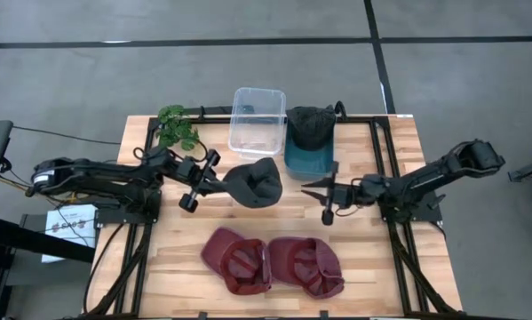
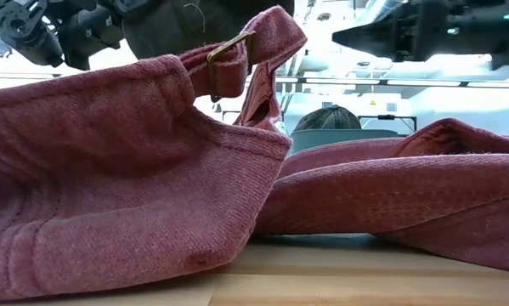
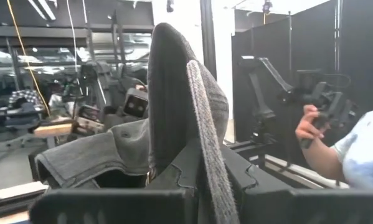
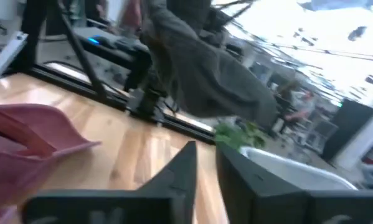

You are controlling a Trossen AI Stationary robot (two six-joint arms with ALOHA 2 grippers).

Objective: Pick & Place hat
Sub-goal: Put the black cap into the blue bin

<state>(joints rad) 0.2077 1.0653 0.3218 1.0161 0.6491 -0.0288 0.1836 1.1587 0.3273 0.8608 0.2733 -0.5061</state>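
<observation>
A dark grey hat (image 1: 255,184) hangs above the table's middle, held by my left gripper (image 1: 223,182), which reaches in from the left and is shut on it. The low view shows the same hat (image 2: 195,21) up in the air. Two maroon hats (image 1: 239,260) (image 1: 308,265) lie side by side on the near part of the table. Another dark hat (image 1: 310,127) rests on top of a teal bin (image 1: 308,162). My right gripper (image 1: 305,186) is slightly open and hovers to the right of the grey hat, touching nothing. My left gripper pinches an edge of the grey hat (image 3: 202,134) between its two fingers (image 3: 236,171). It comes in about level from the table's left side. The hat is lifted clear of the table and stands out beyond the fingers.
A clear plastic container (image 1: 257,120) and the teal bin stand at the far middle, with a green plant (image 1: 177,129) at the far left. A black frame (image 1: 381,178) runs along the table. A person (image 3: 342,149) is in the room beyond.
</observation>
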